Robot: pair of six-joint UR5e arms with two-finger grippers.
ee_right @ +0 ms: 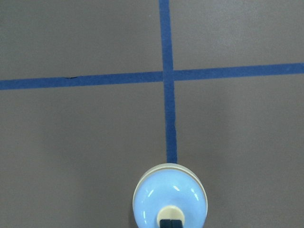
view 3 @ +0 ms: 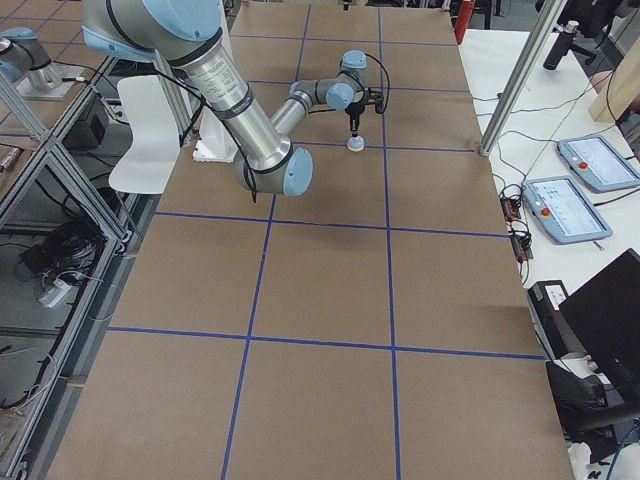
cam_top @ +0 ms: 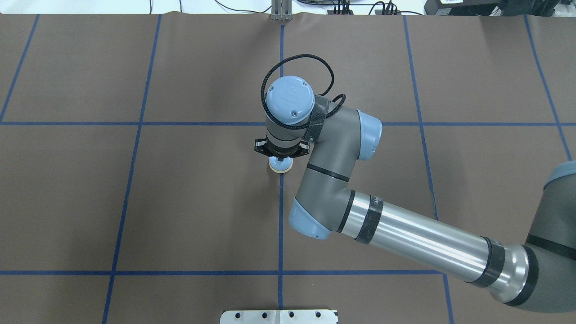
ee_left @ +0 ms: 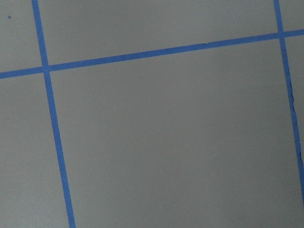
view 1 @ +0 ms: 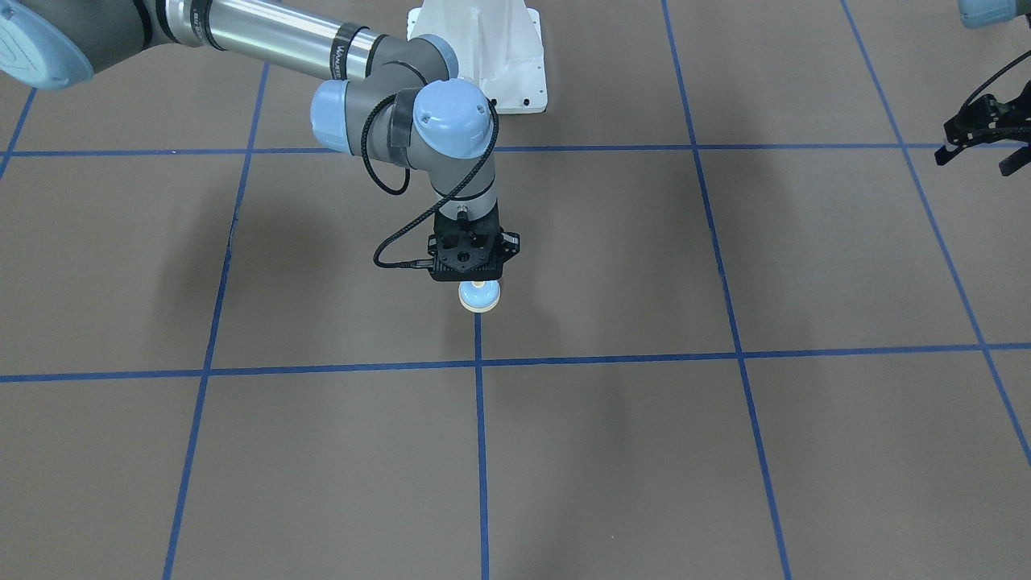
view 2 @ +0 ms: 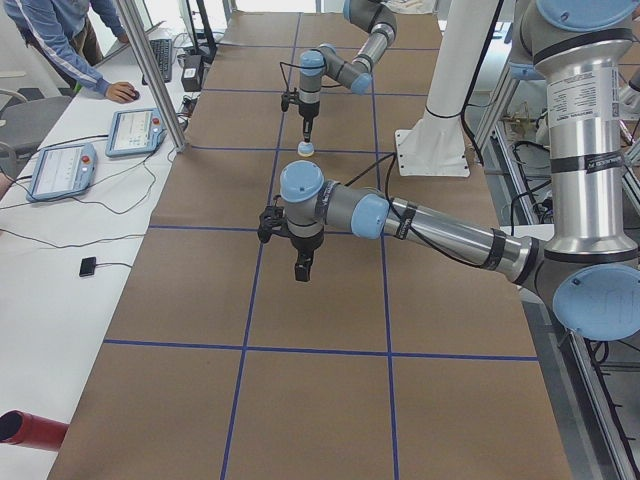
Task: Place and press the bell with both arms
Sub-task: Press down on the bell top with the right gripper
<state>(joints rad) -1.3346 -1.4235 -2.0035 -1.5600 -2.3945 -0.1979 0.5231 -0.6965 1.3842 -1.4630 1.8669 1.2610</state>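
The bell (view 1: pixel 480 297), a small light-blue dome on a cream base, stands on the brown table on a blue tape line near the middle. It also shows in the overhead view (cam_top: pixel 280 166) and the right wrist view (ee_right: pixel 170 192). My right gripper (view 1: pixel 477 283) points straight down over it. Its fingertips (ee_right: pixel 171 223) are shut together and rest on the cream button. My left gripper (view 1: pixel 979 137) hangs above bare table far off to the side, nothing in it. It is wide open. The left wrist view shows only table and tape.
The white bolted pedestal (view 1: pixel 483 56) stands behind the bell at the robot's side. A person (view 2: pixel 70 40), control tablets (view 2: pixel 60 170) and a metal post (view 2: pixel 160 90) are along the table's far long edge. A red cylinder (view 2: pixel 25 428) lies at one corner.
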